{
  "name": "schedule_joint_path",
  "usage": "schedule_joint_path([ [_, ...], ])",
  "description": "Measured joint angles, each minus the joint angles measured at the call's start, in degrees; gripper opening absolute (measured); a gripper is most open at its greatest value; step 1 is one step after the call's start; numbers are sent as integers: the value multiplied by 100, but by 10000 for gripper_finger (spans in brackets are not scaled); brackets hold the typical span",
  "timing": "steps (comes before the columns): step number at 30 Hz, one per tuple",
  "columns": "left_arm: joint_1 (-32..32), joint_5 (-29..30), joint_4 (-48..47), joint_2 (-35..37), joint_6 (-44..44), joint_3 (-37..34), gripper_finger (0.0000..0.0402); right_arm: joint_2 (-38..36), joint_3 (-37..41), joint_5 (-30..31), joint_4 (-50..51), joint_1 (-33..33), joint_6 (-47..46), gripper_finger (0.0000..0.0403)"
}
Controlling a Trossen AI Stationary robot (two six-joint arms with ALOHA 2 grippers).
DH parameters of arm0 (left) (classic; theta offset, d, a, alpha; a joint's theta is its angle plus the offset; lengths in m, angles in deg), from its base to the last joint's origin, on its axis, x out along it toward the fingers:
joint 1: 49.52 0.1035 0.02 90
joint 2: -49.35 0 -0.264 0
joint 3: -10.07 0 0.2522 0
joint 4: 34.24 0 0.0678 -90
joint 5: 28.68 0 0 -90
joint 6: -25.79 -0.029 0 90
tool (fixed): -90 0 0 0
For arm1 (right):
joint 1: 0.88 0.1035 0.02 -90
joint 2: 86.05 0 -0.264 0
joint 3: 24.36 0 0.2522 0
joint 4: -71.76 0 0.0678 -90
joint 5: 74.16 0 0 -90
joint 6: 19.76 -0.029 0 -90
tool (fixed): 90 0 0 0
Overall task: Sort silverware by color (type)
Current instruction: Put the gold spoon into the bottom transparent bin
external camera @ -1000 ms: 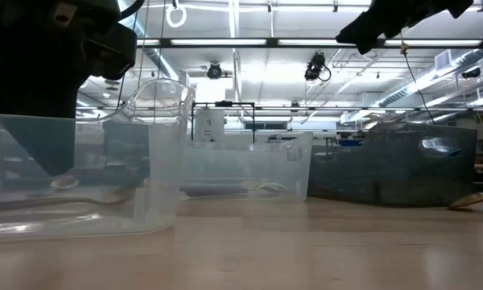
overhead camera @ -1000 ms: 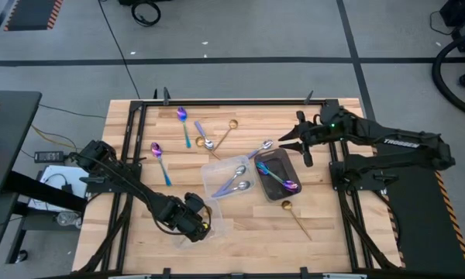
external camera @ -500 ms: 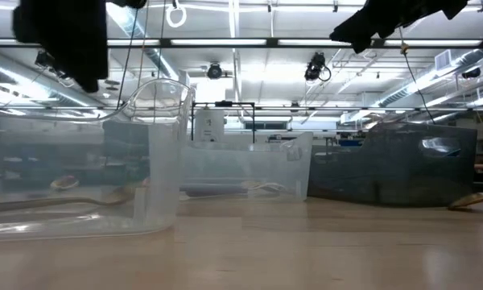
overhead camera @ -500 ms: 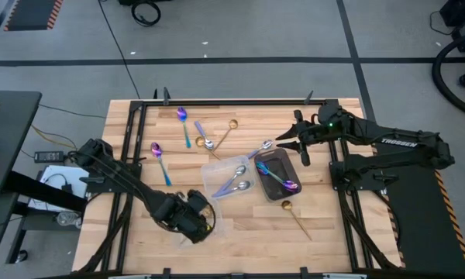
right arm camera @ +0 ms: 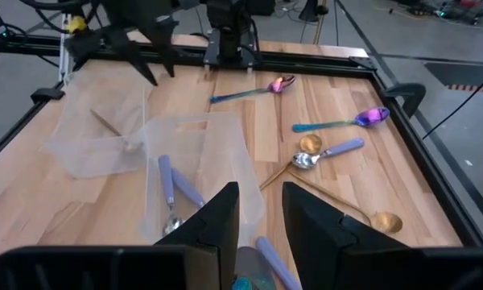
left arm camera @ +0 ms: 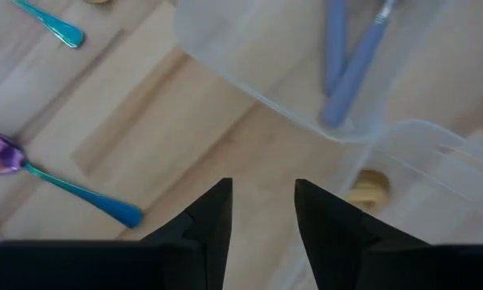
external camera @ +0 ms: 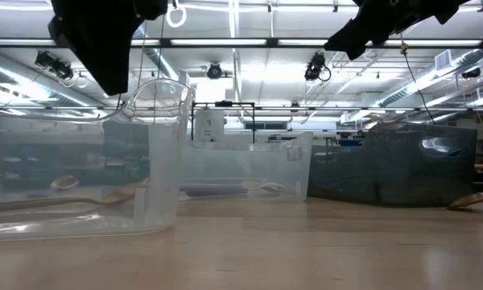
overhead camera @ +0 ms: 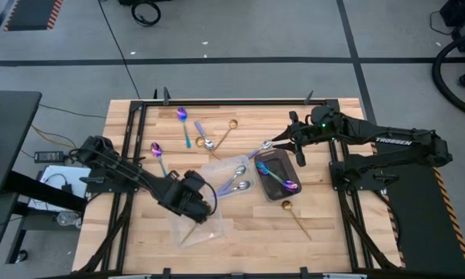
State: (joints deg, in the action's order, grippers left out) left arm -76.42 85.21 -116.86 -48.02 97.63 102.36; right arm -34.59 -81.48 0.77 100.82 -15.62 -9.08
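The right gripper [overhead camera: 283,145], fingers slightly spread and empty, hovers right of centre in the high view, high above the table near a silver spoon [overhead camera: 264,146] lying on the wood just behind the dark tray [overhead camera: 293,173]. A careless descent could push the spoon against the tray holding the iridescent pieces. The left gripper [overhead camera: 200,203], spread and empty, hangs lower left over a clear container [overhead camera: 215,226] holding a gold spoon [overhead camera: 187,232].

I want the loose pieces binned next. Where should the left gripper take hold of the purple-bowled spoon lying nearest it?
Probably mid-handle. The purple-bowled spoon lies flat on bare wood, its slim teal handle clear of everything else. The open left gripper should come straight down with fingers straddling the handle crosswise; the rounded bowl would likely slip.
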Motion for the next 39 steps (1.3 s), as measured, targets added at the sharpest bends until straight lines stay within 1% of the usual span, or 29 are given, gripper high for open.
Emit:
schedule_joint_path([
  [4, 208, -15, -17, 168, -98, -370, 142, 6, -1, 0, -17, 0, -2, 107],
  [11, 393, -10, 314, 898, -9, -1211, 142, 7, -2, 0, -15, -1, -2, 107],
  [18, 462, 0, 649, 1524, 503, -2120, 142, 9, -1, 0, -21, -2, -1, 107],
  [21, 472, -9, 972, 1776, 721, -2558, 142, 9, 0, 0, -17, 0, -2, 107],
  [24, 499, 21, 1273, 1970, 701, -2805, 142, 18, -2, 0, -14, 0, -29, 107],
  [26, 498, 267, 1406, 2035, 426, -2799, 142, 78, -2, 74, -29, 15, -122, 107],
  [29, 438, 997, 1937, 2068, -170, -2782, 142, 308, -2, 562, 18, 190, -655, 107],
  [32, 378, 1619, 2653, 2070, -1014, -2774, 142, 563, -2, 992, 335, 577, -1170, 106],
  [34, 357, 1852, 3050, 2070, -1557, -2774, 142, 677, -2, 1400, 512, 920, -1620, 105],
  [36, 341, 1926, 3375, 2069, -2092, -2771, 142, 747, -2, 1829, 629, 1328, -2071, 102],
  [39, 319, 2090, 3665, 2068, -2800, -2773, 142, 794, -4, 2203, 814, 1969, -2808, 97],
])
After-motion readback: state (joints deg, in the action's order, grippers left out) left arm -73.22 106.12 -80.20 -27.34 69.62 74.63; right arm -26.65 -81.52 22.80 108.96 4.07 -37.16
